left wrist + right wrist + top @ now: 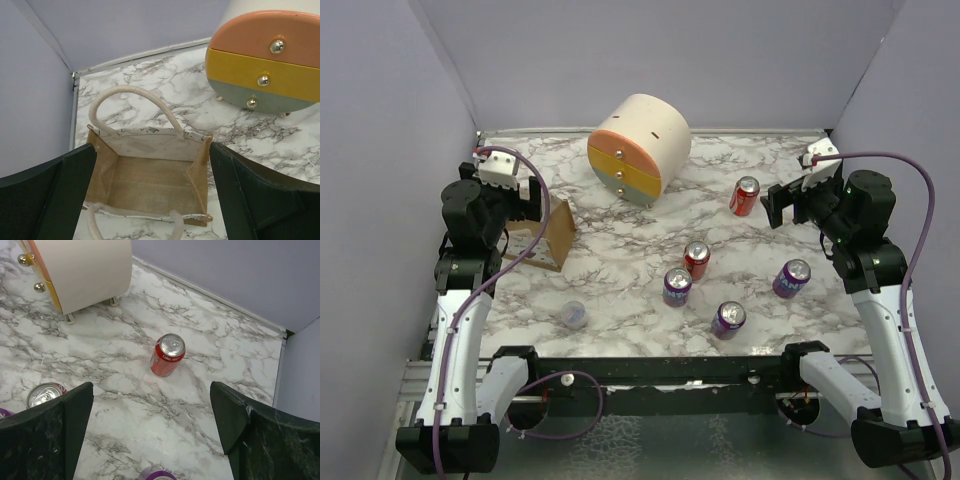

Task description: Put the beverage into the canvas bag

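The tan canvas bag stands open at the table's left, its white handles spread. In the left wrist view the bag is empty and sits between and below my open left gripper, which hovers above it. Several beverage cans stand upright: a red one at the right, a red one in the middle, and purple ones. My right gripper is open and empty, just right of the far red can, which lies ahead of its jaws.
A cream cylinder with orange, yellow and grey drawers stands at the back centre; it also shows in the left wrist view and the right wrist view. A small pale round object lies near the front left. Grey walls enclose the table.
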